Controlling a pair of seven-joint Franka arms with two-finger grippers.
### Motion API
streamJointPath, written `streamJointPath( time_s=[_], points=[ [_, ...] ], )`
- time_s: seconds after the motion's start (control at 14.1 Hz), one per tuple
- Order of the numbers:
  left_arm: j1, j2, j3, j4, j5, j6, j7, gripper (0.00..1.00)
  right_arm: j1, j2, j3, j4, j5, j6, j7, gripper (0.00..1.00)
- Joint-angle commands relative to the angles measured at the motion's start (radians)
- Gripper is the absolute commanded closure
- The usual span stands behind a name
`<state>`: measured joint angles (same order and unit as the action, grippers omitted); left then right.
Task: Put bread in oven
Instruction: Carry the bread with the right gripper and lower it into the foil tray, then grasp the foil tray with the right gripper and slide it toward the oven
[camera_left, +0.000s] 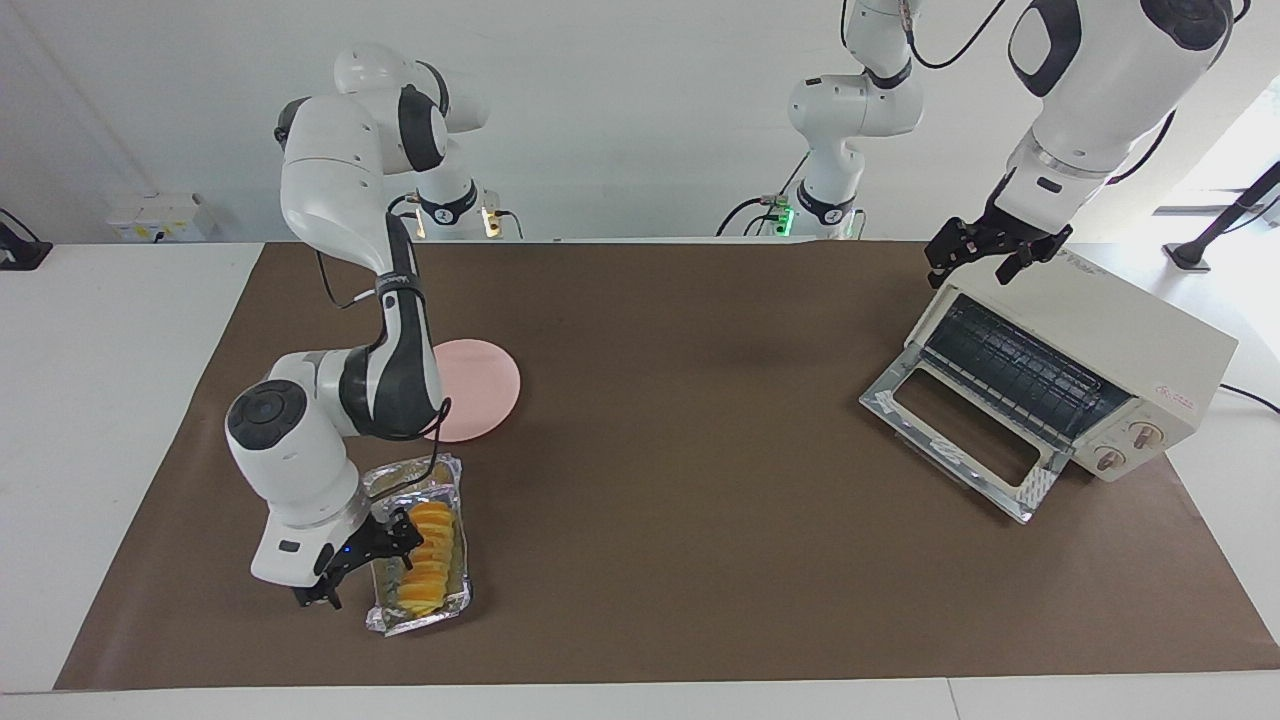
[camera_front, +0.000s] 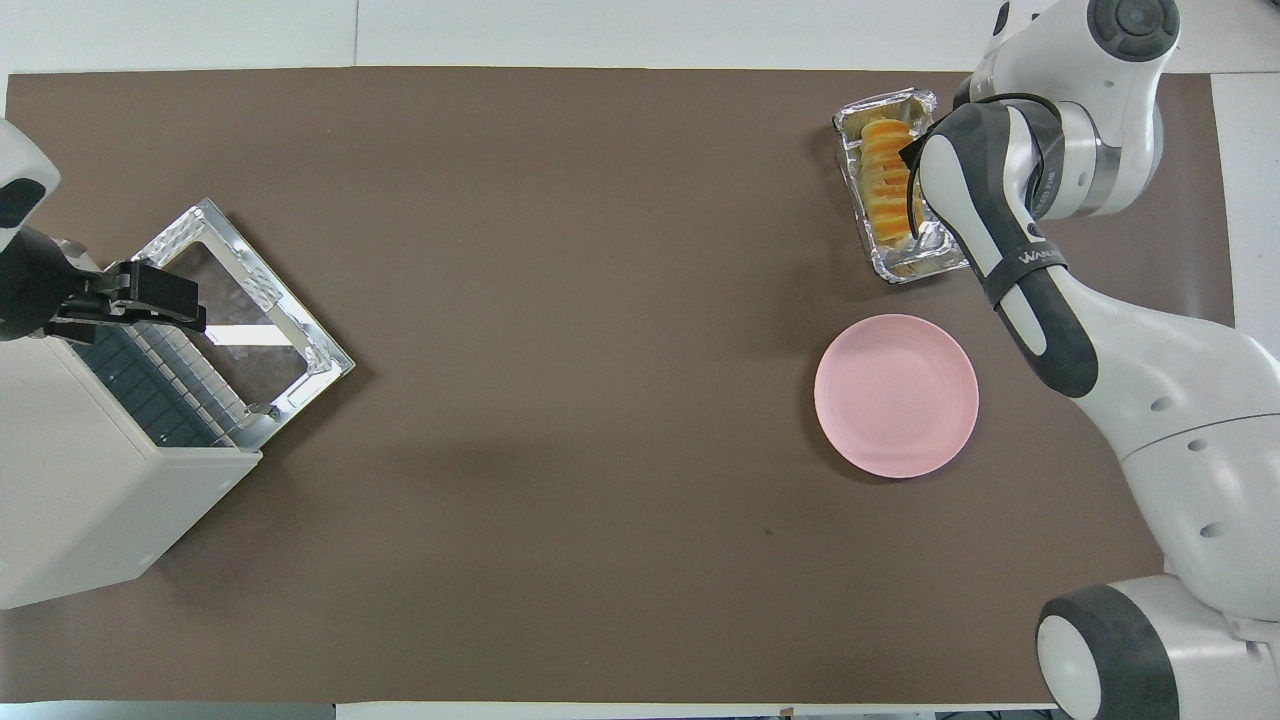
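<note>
Table (camera_left: 700, 560): brown mat. The task items sit at its two ends.

Oven (camera_left: 1110, 340): at the left arm's end of the table, door dropped open, rack exposed. My left gripper (camera_left: 985, 255) waits over the oven's top front corner, fingers spread wide, holding nothing.

Pink plate (camera_left: 485, 385): at the right arm's end, bare. In the facing view it is at twelve o'clock from the foil tray (camera_left: 440, 470).

Bread (camera_left: 428, 560): lies in the foil tray, not yet lifted. In the facing view its long axis runs from twelve to six o'clock.

My right gripper (camera_left: 362, 562): low over the mat just beside the tray, fingers spread wide, empty. In the facing view the bread lies at three o'clock from it.

Judgement: the right arm is much the nearer. The gripper must shift toward three o'clock and straddle the loaf across its short width.
</note>
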<state>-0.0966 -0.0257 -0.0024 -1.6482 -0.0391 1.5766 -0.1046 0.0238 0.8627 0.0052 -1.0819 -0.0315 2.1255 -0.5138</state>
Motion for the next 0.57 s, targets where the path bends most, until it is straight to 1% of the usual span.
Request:
streamJointPath(
  time_s=[0.0,0.07,0.14,0.21,0.28,0.35,0.42,0.5],
  points=[
    [-0.005,-0.010,0.004,0.002,0.013,-0.010,-0.006,0.00,-0.015,-0.057,0.007,-0.075,-0.010,0.008,-0.020,0.10],
    [-0.005,-0.010,0.004,0.002,0.012,-0.010,-0.006,0.00,-0.022,-0.057,0.009,-0.075,-0.005,0.007,-0.020,0.17],
    [-0.005,-0.010,0.004,0.002,0.012,-0.010,-0.007,0.00,-0.022,-0.057,0.009,-0.075,0.005,-0.004,-0.014,0.27],
    [-0.005,-0.010,0.004,0.002,0.012,-0.010,-0.006,0.00,-0.027,-0.057,0.009,-0.079,0.014,-0.005,-0.005,0.39],
    [-0.005,-0.010,0.004,0.002,0.012,-0.010,-0.006,0.00,-0.039,-0.056,0.010,-0.082,0.053,-0.007,0.017,0.50],
    [-0.005,-0.010,0.004,0.002,0.012,-0.012,-0.006,0.00,-0.048,-0.057,0.010,-0.084,0.109,-0.022,0.041,0.57],
    [-0.005,-0.010,0.004,0.002,0.013,-0.010,-0.006,0.00,-0.051,-0.056,0.007,-0.084,0.155,-0.044,0.053,0.58],
    [-0.005,-0.010,0.004,0.002,0.012,-0.010,-0.006,0.00,-0.062,-0.056,0.009,-0.084,0.168,-0.048,0.057,0.63]
  ],
)
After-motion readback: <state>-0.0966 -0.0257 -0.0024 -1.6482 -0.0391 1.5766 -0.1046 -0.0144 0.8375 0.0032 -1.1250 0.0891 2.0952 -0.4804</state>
